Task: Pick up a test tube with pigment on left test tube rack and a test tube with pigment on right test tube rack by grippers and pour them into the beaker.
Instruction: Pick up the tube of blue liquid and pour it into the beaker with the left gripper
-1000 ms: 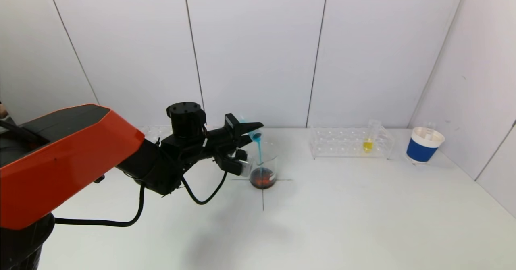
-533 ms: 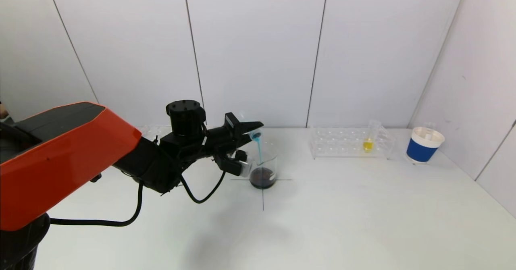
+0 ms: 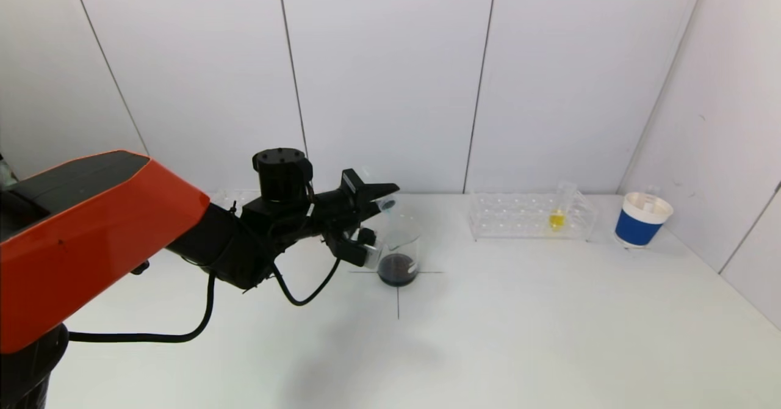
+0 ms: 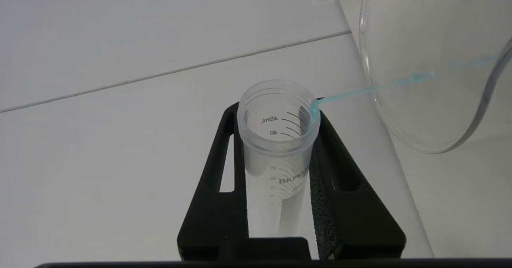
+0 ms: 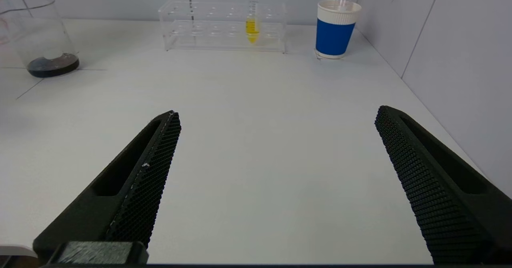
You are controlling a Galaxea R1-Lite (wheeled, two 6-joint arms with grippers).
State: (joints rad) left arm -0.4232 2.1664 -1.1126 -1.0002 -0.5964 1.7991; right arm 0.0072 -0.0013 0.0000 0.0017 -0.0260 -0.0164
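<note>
Test tube [image 4: 276, 148]: scale "45mL", "40", "25", partial brand "BKMA".

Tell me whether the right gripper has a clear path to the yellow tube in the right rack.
Probably yes. The right gripper is open and empty, with bare table between it and the yellow tube standing upright in the right rack. The blue cup stands off to one side.

White panelled walls [image 3: 378, 79] with dark seams, white table [image 3: 518, 336], even light
</note>
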